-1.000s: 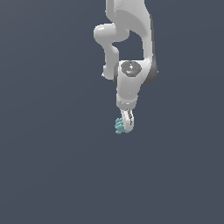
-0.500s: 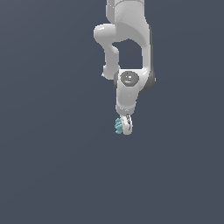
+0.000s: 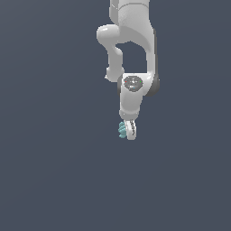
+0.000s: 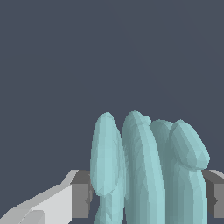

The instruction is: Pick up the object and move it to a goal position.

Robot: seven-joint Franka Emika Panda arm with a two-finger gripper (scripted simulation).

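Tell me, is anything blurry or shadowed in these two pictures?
Exterior view: sharp, flat render, soft shading on the arm, no cast shadows on the plain grey backdrop. Wrist view: the teal object looms huge between the gripper pads, crisp and faceted, with no glare.

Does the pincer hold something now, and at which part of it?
Yes. The pincer holds the teal ridged object, one grey pad on each of its outer sides.

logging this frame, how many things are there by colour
teal: 1, the ridged object, sitting between the gripper's pads
white: 1, the robot arm with that gripper
total: 2
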